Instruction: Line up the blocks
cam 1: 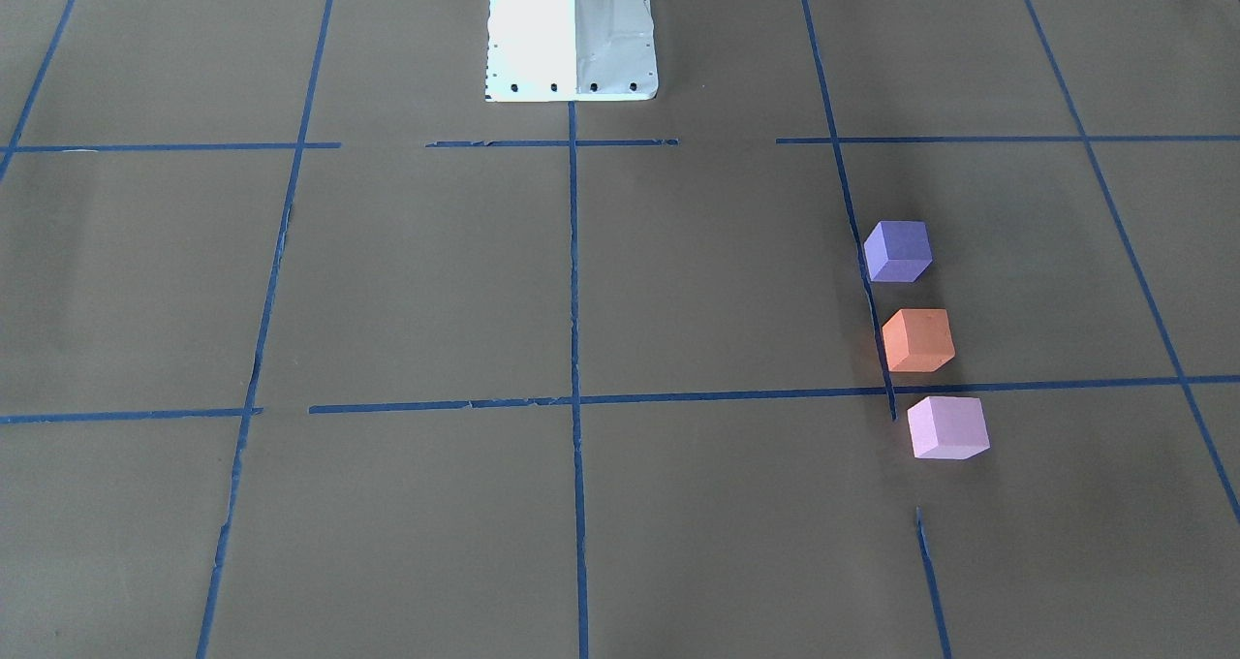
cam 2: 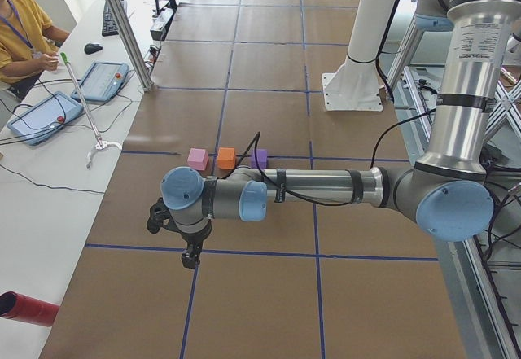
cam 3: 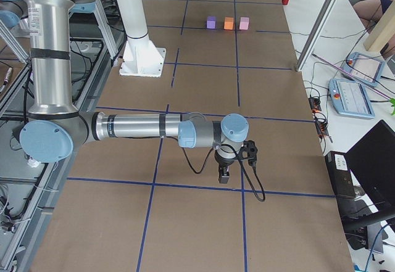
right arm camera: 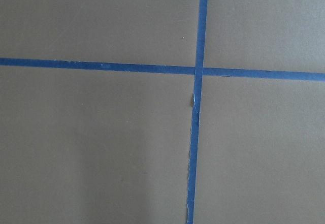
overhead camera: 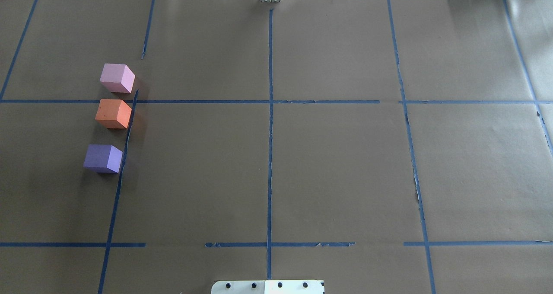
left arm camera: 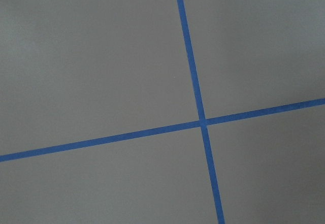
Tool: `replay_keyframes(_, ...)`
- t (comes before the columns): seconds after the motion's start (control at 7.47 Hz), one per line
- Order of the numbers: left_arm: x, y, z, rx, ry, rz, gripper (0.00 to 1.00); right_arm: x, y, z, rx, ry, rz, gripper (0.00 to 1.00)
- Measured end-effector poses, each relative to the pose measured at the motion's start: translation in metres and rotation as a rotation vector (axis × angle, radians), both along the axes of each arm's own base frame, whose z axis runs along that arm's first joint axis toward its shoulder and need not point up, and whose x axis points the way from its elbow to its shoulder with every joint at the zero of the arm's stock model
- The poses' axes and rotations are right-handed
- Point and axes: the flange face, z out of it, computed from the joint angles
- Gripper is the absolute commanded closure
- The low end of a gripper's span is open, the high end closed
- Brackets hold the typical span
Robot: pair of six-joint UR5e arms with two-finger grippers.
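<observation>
Three cubes stand in a row beside a blue tape line on my left side of the table: the violet-purple block [cam 1: 898, 250] [overhead camera: 103, 158] nearest my base, the orange block [cam 1: 917, 340] [overhead camera: 113, 113] in the middle, the pale pink block [cam 1: 946, 427] [overhead camera: 116, 78] farthest. Small gaps separate them. My left gripper [cam 2: 190, 255] shows only in the exterior left view, hanging over bare paper well away from the blocks; I cannot tell if it is open. My right gripper [cam 3: 224, 174] shows only in the exterior right view, far from the blocks [cam 3: 228, 23]; its state is unclear too. Both wrist views show only paper and tape.
The white robot pedestal [cam 1: 572, 34] stands at the table's middle edge. Brown paper with a blue tape grid [overhead camera: 270, 155] covers the table. A side desk with tablets [cam 2: 98, 80] and a seated operator [cam 2: 20, 33] lies beyond the far edge. A red cylinder [cam 2: 28, 308] lies there.
</observation>
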Motion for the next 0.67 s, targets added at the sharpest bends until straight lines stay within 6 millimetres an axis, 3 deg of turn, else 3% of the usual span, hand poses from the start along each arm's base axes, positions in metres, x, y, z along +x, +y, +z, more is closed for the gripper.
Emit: replay_keyframes(0.67, -0.001, 0.005, -0.016, 0.012, 0.002, -0.01, 0.0, 0.0, 0.0, 0.0, 0.0, 0.0, 0.0, 0.0)
